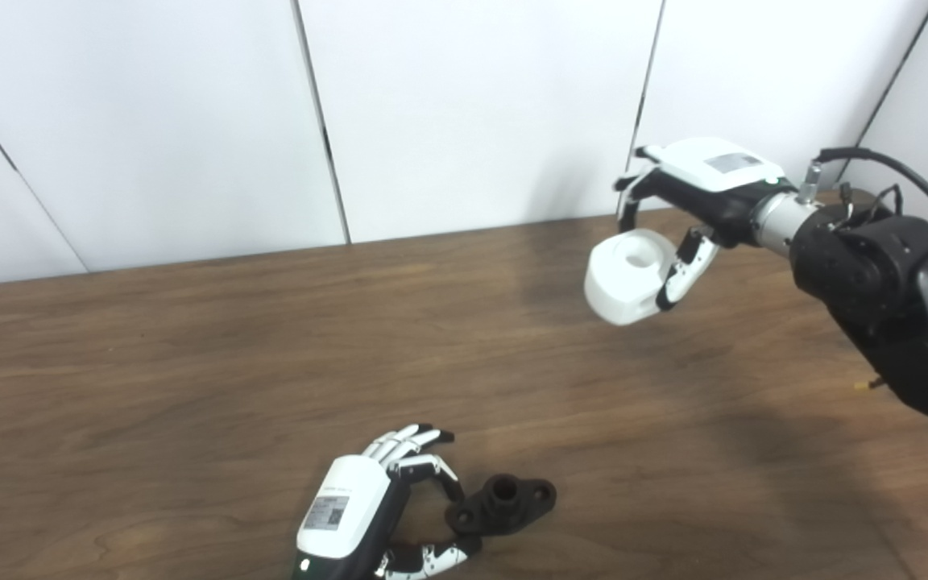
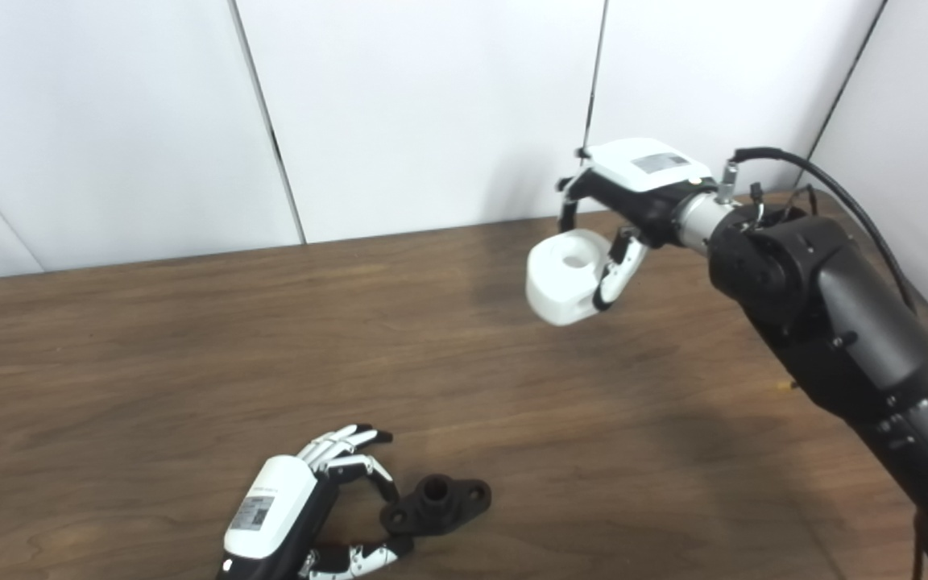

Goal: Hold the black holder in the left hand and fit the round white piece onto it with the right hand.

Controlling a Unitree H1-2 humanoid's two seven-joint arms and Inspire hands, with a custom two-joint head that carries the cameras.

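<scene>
1. Black plastic makes up the holder [image 1: 504, 503], a small flanged piece with a raised hollow collar in the middle and a hole in each ear; it lies on the brown wooden table [image 1: 190, 387].
2. The left hand [image 1: 375, 515] lies low beside it, its fingers [image 1: 424, 466] curved over the near ear of the holder and the thumb below it. The fingertips appear to touch that ear, but whether they actually pinch it cannot be told from either view.
3. The left wrist and forearm are cut off by the bottom edge, and the palm side is hidden under the white back of the hand.
4. The right hand [image 2: 621, 209] hangs well above the table, far from the left fingers, clamped on the round white piece [image 2: 565, 275].
5. That piece sits under the palm, with the thumb on its right side and the other fingers curled down to its upper edge; its top face shows a round recess.
6. Its underside cannot be seen.
</scene>
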